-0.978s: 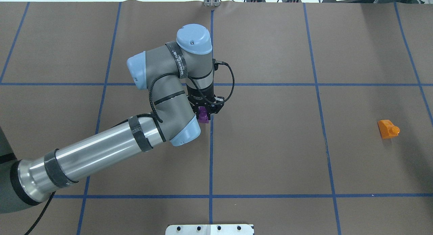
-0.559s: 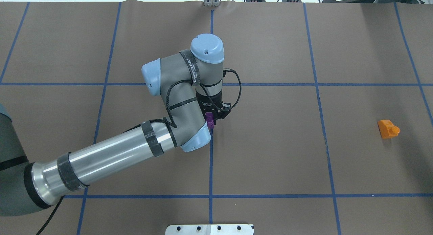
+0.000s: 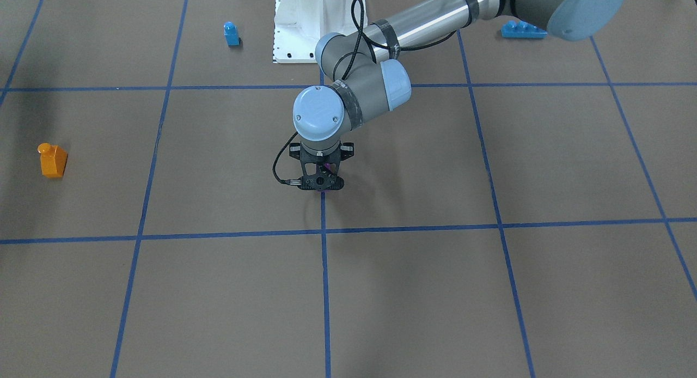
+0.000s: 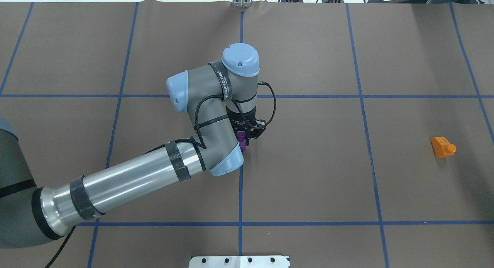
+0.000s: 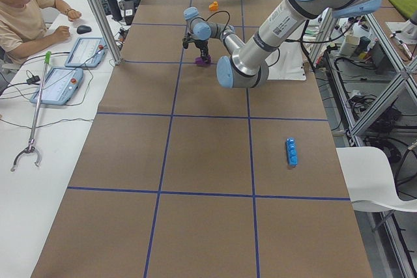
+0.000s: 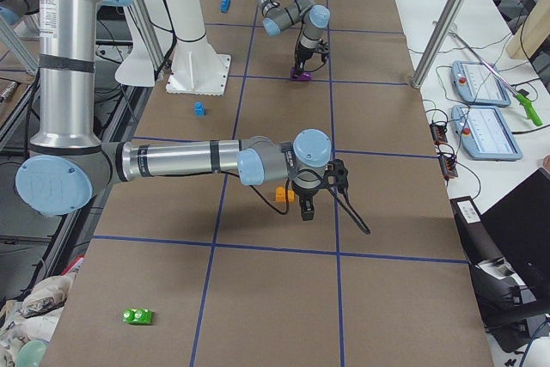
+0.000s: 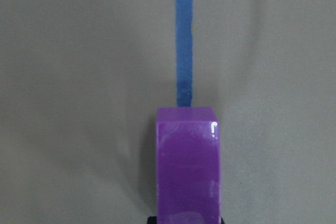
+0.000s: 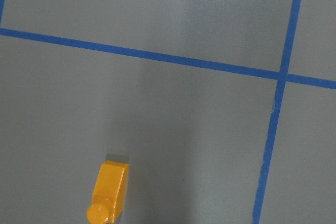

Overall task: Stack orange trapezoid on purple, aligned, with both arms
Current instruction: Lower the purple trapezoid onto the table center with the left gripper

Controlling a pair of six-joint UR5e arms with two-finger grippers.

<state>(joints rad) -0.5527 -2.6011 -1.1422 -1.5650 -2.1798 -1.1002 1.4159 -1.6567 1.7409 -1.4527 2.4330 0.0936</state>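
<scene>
Table (image 4: 308,183): purple block (image 4: 241,140) in left end effector (image 4: 244,141), orange trapezoid (image 4: 442,146) apart

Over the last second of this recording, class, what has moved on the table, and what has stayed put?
The left gripper, shut on the purple block, carried it towards the overhead view's right and slightly nearer the robot, onto the blue centre line. Most of that shift came early; the last part was small. Nothing was picked up or let go. The orange trapezoid stayed where it was, far off on the right.
</scene>
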